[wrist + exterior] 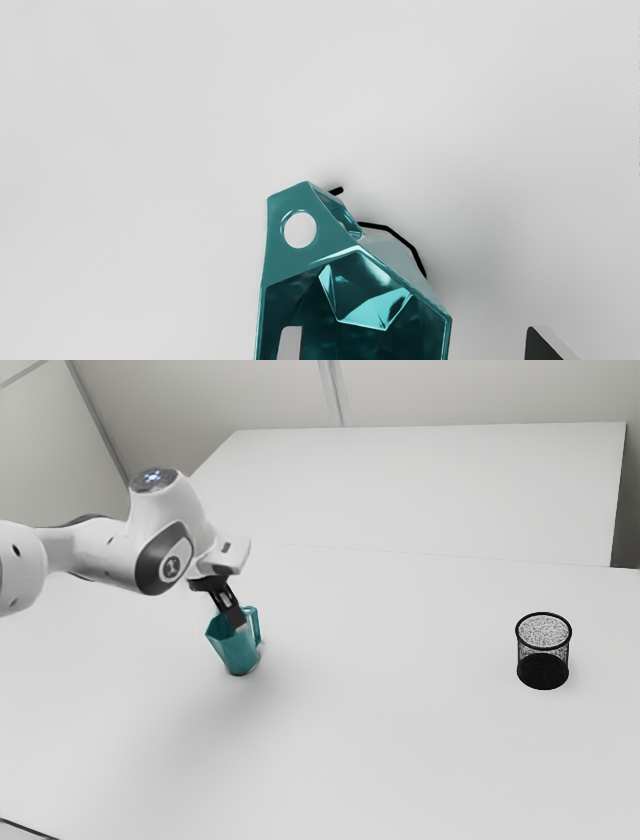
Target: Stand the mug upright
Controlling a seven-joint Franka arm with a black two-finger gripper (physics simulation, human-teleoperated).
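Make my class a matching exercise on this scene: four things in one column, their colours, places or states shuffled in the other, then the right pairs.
Things
1. Mug
2. Mesh pot
3. Tool
4. Table

Descriptions
A. Open, at the mug
B. White, beneath the mug
C. Black, at the exterior view's right
D. Teal, with a handle

Right pairs: 1-D, 2-C, 3-A, 4-B

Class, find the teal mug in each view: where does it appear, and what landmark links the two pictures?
Exterior view: the mug is left of centre, far from the black mesh cup.
Wrist view: its mouth lies by the hand, one finger over it, the other beyond the rim.
Shared landmark: the hand, at the mug in both.
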